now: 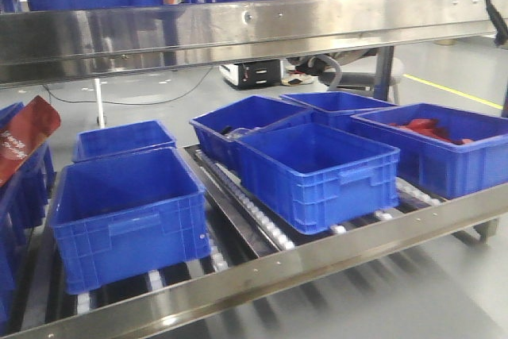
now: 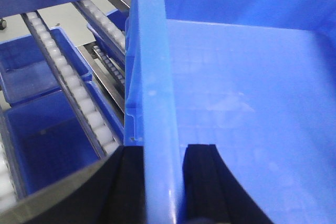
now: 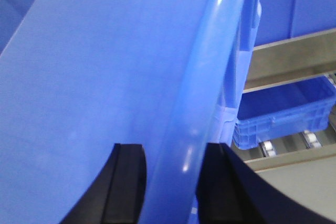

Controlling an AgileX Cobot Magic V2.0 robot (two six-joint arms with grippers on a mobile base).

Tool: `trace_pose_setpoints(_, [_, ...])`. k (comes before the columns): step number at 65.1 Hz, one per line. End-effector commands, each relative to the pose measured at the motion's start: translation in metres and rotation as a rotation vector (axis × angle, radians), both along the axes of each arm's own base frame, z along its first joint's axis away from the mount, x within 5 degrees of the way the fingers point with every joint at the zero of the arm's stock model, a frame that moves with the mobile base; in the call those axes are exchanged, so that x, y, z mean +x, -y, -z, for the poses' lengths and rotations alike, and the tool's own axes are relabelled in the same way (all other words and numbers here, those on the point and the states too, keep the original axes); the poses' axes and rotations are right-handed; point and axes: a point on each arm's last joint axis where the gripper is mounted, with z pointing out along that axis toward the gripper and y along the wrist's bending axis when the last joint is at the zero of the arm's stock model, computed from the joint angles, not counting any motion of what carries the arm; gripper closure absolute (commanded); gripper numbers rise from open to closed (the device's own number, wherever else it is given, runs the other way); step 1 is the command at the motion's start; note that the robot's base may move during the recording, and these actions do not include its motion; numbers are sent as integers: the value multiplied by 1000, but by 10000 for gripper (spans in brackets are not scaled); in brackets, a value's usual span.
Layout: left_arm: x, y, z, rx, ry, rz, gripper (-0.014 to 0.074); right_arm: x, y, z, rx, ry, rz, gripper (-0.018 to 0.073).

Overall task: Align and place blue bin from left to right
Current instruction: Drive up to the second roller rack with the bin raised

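Observation:
The blue bin (image 2: 247, 87) fills both wrist views, its empty floor pale blue. My left gripper (image 2: 164, 153) is shut on the bin's left rim (image 2: 155, 77), with one black finger (image 2: 202, 182) inside the wall and the other outside. My right gripper (image 3: 173, 153) is shut on the opposite rim (image 3: 210, 61) in the same way, one finger (image 3: 126, 182) inside the bin (image 3: 94, 77). The bin hangs above the roller rack, with lower bins showing beneath it. Neither gripper shows in the front view.
Several blue bins sit on the roller rack: one front left (image 1: 127, 212), one in the middle (image 1: 317, 168), and one at the right (image 1: 436, 144) holding red items. A steel rail (image 1: 254, 25) crosses above them. Roller tracks (image 2: 68, 77) and lower bins (image 2: 47, 145) lie below; another bin (image 3: 286, 111) sits under the right side.

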Motion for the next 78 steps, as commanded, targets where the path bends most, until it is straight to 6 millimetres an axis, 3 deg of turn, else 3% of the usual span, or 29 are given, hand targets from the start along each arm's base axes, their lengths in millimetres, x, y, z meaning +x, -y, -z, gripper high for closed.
trace_pose_setpoints(1, [-5, 4, -30, -90, 231, 25, 708, -11, -4, -24, 47, 133, -35, 628])
trace_pose_setpoints(78, [-5, 4, -31, -92, 238, 25, 708, -2, -6, -18, 51, 138, -29, 628])
